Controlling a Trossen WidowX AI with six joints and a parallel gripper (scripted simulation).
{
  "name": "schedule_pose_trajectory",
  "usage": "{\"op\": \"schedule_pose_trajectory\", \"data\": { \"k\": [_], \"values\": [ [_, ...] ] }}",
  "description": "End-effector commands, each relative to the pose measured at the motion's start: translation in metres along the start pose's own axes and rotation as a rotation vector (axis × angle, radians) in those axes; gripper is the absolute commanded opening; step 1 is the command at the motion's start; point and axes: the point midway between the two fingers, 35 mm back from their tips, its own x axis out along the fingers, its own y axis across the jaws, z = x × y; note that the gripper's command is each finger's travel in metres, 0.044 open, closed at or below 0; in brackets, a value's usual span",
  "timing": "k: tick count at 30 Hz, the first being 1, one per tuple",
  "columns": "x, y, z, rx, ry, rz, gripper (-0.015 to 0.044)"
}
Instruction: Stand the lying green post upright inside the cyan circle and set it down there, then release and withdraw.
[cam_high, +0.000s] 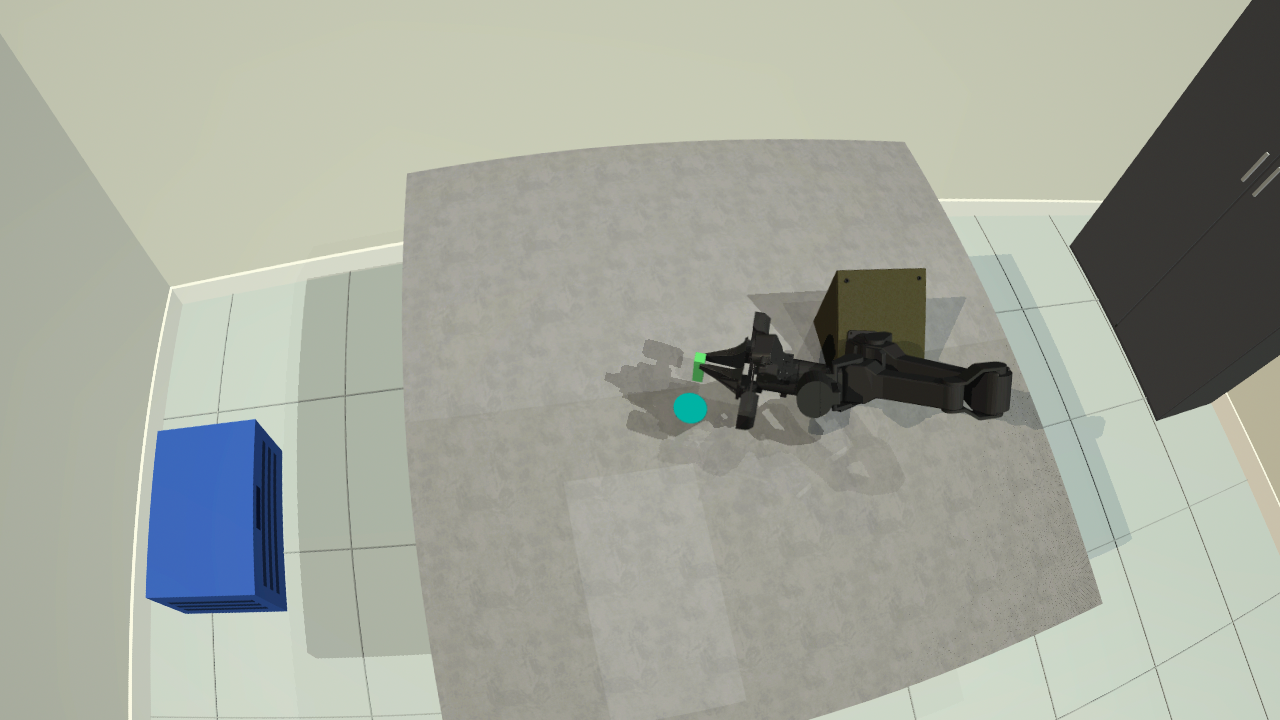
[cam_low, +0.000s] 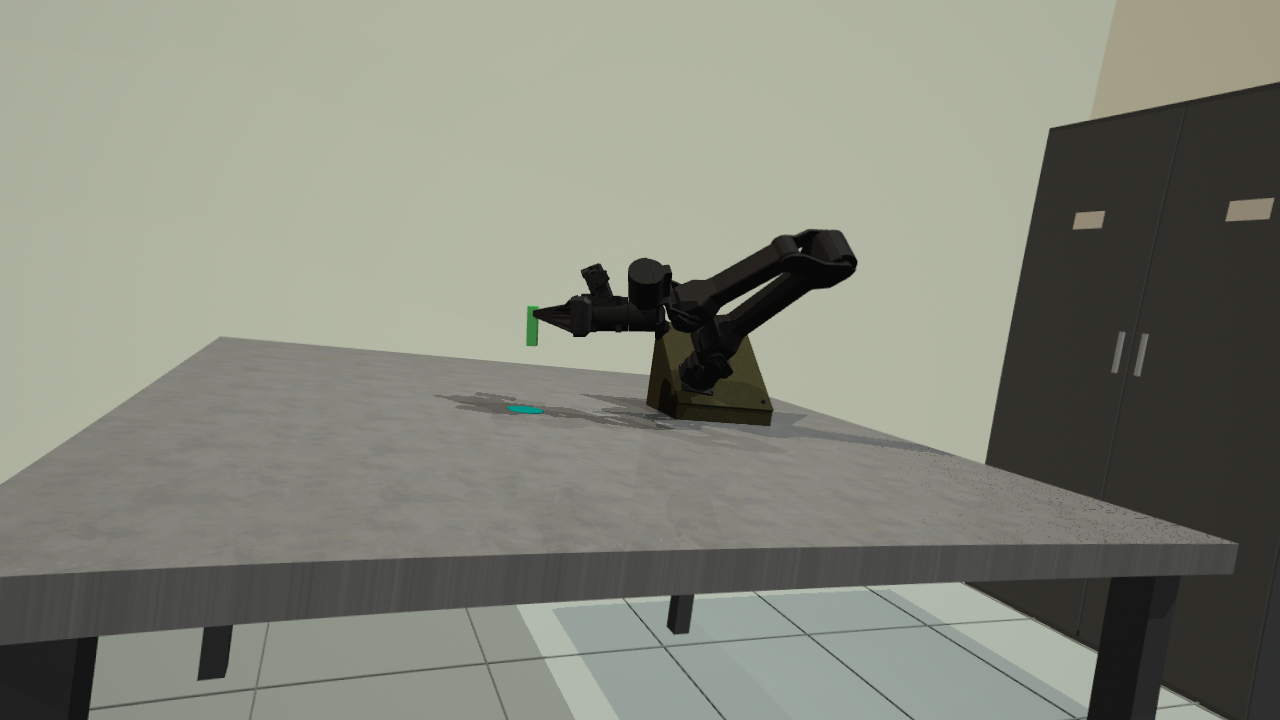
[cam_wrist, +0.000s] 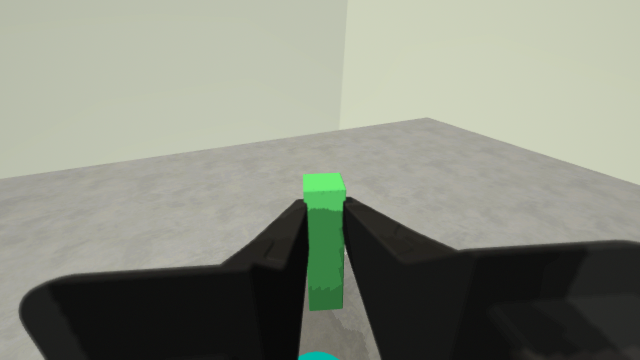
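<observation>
One green post (cam_high: 698, 368) (cam_low: 531, 326) (cam_wrist: 325, 250) hangs upright in the air at the left end of the arm in the exterior view, its lower end well clear of the table (cam_high: 519, 268) (cam_low: 447, 501) (cam_wrist: 150, 200). Beneath it, the cyan circle (cam_high: 690, 408) (cam_low: 525, 410) (cam_wrist: 318, 356) lies flat on the grey top, with shadows of the arm falling around it; the post does not touch it. Next to the right comes the gripper (cam_high: 701, 363) (cam_low: 535, 313) (cam_wrist: 323, 208), grasping the post near its upper end, a black finger pressed to each of two opposite sides. The gripper points roughly level, and the black arm (cam_high: 913, 386) (cam_low: 742, 273) runs on rightward from it, folding back at a raised elbow. Under the arm, the olive base block (cam_high: 881, 300) (cam_low: 725, 410) sits on the table, its upper face sloping. Farthest right stands a dark cabinet (cam_high: 1190, 223) (cam_low: 1109, 295) with two pale handles.
</observation>
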Motion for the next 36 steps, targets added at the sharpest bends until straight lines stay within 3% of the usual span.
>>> {"op": "schedule_pose_trajectory", "data": {
  "k": [1,21,36],
  "values": [
    [-0.004,-0.001,0.000,0.024,-0.024,0.011,0.0023],
    [-0.006,-0.001,0.001,0.036,-0.039,0.019,0.0023],
    [0.004,0.002,-0.030,0.040,-0.034,0.015,0.0023]
  ]
}}
